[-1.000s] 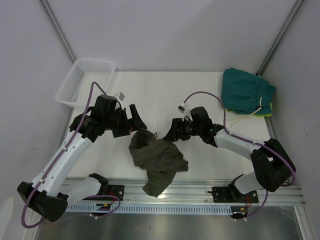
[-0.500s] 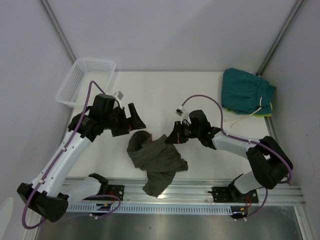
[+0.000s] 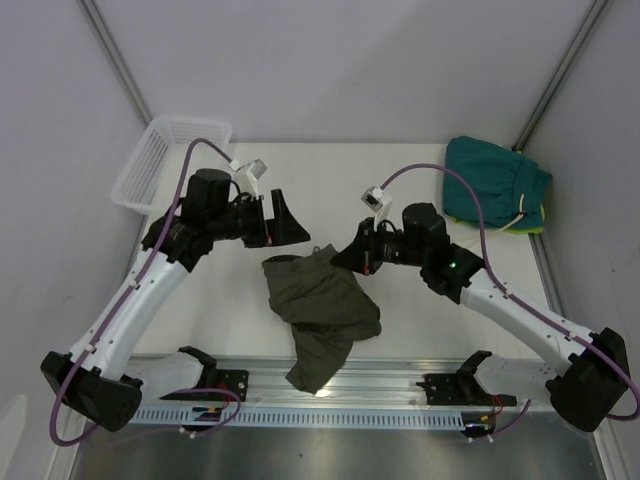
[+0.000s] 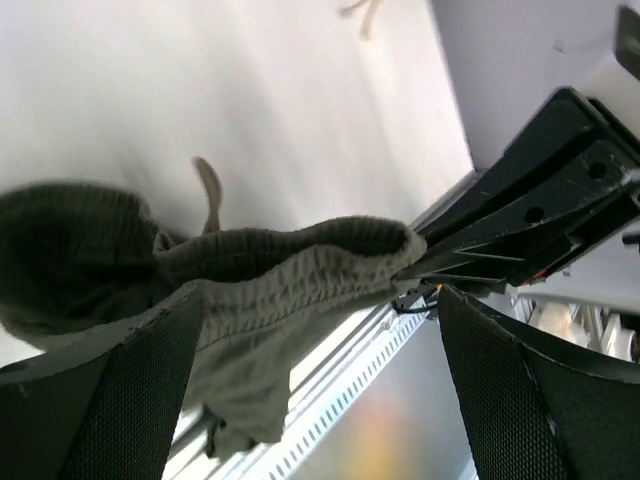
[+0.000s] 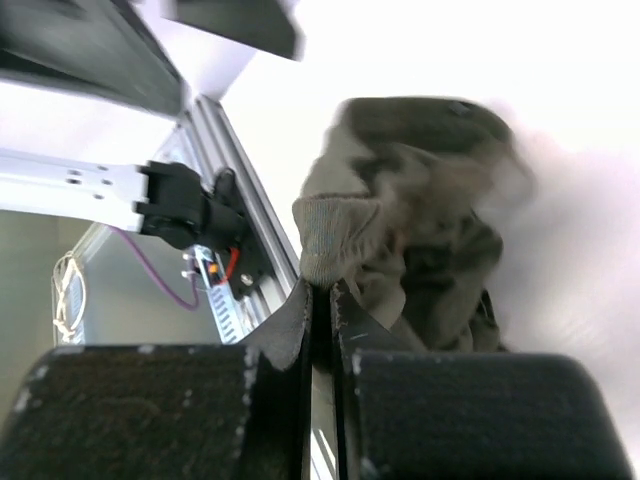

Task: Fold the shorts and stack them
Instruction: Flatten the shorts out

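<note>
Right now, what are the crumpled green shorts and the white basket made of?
The olive shorts look like soft matte cloth, maybe cotton: they crumple, with a gathered waistband. The basket looks like stiff white plastic: open lattice walls.

White links, black joints on left arm [image 3: 128,305] and right arm [image 3: 520,312]; purple cables [image 3: 476,215] trailing; left gripper [image 4: 322,292] shows black, mesh-textured fingers [image 4: 110,400].
</note>
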Robot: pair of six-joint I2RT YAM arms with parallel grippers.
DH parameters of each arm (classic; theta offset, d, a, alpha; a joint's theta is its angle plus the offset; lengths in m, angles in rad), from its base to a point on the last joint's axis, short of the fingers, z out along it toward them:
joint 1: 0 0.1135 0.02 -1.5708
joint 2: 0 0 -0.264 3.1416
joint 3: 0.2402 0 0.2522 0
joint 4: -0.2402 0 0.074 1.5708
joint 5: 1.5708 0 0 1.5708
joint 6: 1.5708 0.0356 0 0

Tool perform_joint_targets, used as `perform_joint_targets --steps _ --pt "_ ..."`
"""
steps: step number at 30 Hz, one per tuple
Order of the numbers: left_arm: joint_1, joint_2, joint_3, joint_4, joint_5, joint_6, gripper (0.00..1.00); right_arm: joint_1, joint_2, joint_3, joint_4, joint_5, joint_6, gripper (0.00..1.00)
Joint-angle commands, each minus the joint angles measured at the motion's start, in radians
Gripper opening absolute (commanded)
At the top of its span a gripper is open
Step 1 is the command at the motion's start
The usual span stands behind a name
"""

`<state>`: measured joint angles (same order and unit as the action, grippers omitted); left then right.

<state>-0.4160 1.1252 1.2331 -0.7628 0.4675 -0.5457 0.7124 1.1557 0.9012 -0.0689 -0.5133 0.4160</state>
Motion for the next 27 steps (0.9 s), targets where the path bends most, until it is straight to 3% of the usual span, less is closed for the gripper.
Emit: perform_joint_targets --steps 1,4,9,14,15,17,27 --pt "0.006 0.002 -0.041 0.291 0.213 0.104 0.99 -0.013 -0.011 0.083 -0.074 -0.076 -0.049 0.0" --pt "0.006 0.025 -0.076 0.396 0.31 0.157 0.99 -0.025 0.004 0.122 -0.086 -0.14 -0.055 0.0" --pt "0.011 0.113 -0.061 0.601 0.592 0.161 0.99 -0.028 0.045 0.234 -0.164 -0.205 -0.106 0.0" --pt "0.029 0.226 -0.081 0.946 0.834 -0.003 0.98 -0.047 0.067 0.286 -0.189 -0.264 -0.106 0.0" --pt "0.029 0.24 -0.09 1.084 0.893 -0.066 0.99 -0.048 0.078 0.298 -0.19 -0.275 -0.103 0.0" --pt "0.032 0.266 -0.106 1.209 0.922 -0.137 0.99 -0.054 0.087 0.309 -0.189 -0.298 -0.098 0.0" --pt "0.028 0.28 -0.073 0.992 0.947 0.09 0.96 -0.086 0.116 0.351 -0.178 -0.327 -0.071 0.0"
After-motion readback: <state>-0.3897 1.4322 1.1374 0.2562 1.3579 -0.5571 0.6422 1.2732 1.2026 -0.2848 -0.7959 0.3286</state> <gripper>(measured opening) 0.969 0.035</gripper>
